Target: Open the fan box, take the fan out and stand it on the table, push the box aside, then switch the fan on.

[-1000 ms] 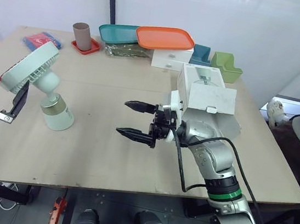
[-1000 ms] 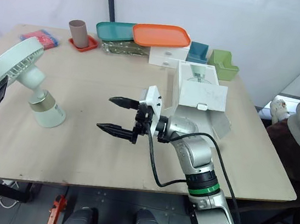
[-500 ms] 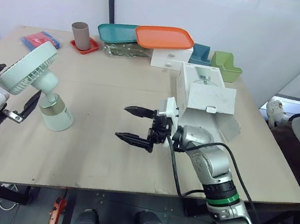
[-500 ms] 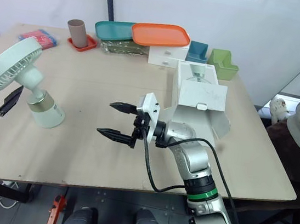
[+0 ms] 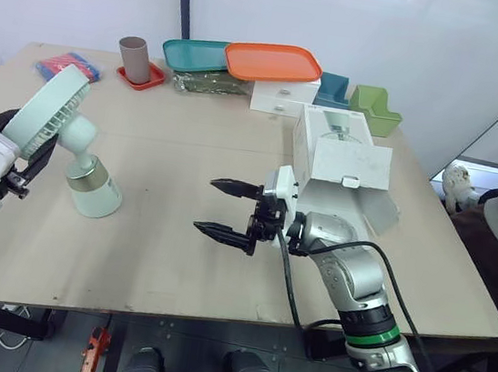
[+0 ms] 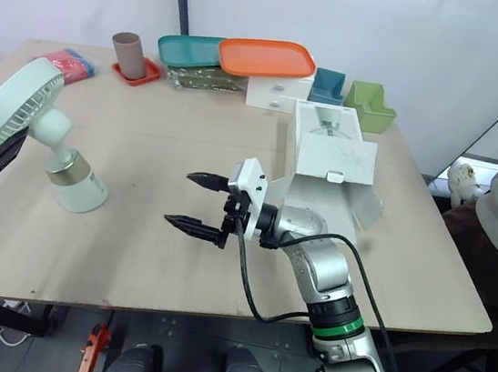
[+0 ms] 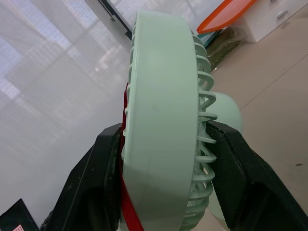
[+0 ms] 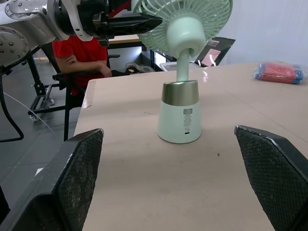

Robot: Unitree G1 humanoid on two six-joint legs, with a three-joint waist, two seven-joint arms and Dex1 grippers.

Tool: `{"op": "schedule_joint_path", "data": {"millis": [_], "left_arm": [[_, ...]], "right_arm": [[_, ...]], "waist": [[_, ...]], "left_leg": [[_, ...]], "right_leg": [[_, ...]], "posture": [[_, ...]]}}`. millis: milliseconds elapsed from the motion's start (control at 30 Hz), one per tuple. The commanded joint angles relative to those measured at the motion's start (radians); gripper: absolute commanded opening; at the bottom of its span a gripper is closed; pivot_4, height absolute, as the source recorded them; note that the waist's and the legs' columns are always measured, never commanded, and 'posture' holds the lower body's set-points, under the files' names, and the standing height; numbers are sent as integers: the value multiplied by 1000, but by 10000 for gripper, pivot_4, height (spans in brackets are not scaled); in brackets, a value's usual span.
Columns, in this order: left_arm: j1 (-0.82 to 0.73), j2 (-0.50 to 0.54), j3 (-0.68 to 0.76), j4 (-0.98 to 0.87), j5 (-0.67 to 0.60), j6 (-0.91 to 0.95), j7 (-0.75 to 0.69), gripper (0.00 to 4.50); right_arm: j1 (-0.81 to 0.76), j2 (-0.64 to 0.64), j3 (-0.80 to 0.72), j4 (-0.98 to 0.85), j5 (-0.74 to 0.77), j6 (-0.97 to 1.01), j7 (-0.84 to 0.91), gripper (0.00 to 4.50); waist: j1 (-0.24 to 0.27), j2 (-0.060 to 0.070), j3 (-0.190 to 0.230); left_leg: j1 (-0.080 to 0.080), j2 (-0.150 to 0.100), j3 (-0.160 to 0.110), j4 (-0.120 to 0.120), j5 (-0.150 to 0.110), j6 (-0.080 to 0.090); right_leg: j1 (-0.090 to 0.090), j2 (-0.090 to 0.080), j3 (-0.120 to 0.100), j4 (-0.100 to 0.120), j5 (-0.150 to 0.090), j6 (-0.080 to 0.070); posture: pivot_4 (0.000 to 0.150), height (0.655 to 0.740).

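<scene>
By the tabletop's (image 5: 157,256) left edge, one fan (image 5: 64,136) is standing | left gripper (image 5: 24,140) is squeezing its head | right gripper (image 5: 205,204) is hanging wide open, empty | one box (image 5: 340,157) is sitting by the right edge

Two black two-fingered grippers. The left gripper (image 7: 166,139) has one mint-green plastic desk fan (image 5: 80,141) between its fingers. One white cardboard fan box (image 5: 340,157), flap open, lies just behind the right gripper (image 5: 204,204).

Farther beyond the right gripper:
- two flat plastic trays, one teal tray (image 5: 193,55) and one orange tray (image 5: 274,63)
- one white drawer unit (image 5: 284,97)
- two small open bins, one blue bin (image 5: 335,89) and one green bin (image 5: 376,109)
- one clear bag of green stuff (image 5: 209,84)

Beyond the left gripper:
- one brown cylindrical cup (image 5: 135,59)
- one red saucer (image 5: 144,79) under the cup
- one red-and-blue packet (image 5: 67,65)

One tan wooden table (image 5: 175,259) bears everything.
</scene>
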Motion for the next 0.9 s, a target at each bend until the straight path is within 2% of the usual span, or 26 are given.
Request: {"op": "schedule_joint_path", "data": {"millis": [33,533,667,900], "left_arm": [[-21,2,13,11,11,-1,23,21438],[-59,-134,-40,-6,-134,16,29,21438],[-60,-179,-40,-29,-254,82,39,21438],[-55,-203,-18,-35,-334,120,78,21438]], "right_arm": [[2,-2,-2,-46,-2,-17,-1,45000],[10,-8,0,-74,2,-4,-18,45000],[14,-9,3,-79,1,-2,-23,45000],[20,-8,7,-86,-1,-1,-29,45000]], "waist": [[0,0,0],[3,0,0],[5,0,0],[9,-1,0]], "left_leg": [[0,0,0,0,0,0],[0,0,0,1,0,0],[0,0,0,2,0,0],[0,0,0,2,0,0]], "right_leg": [[0,0,0,0,0,0],[1,0,0,0,1,1],[2,0,0,0,1,2],[2,0,0,0,1,2]], "posture": [[1500,7400],[1500,7400],[1500,7400],[1500,7400]]}}
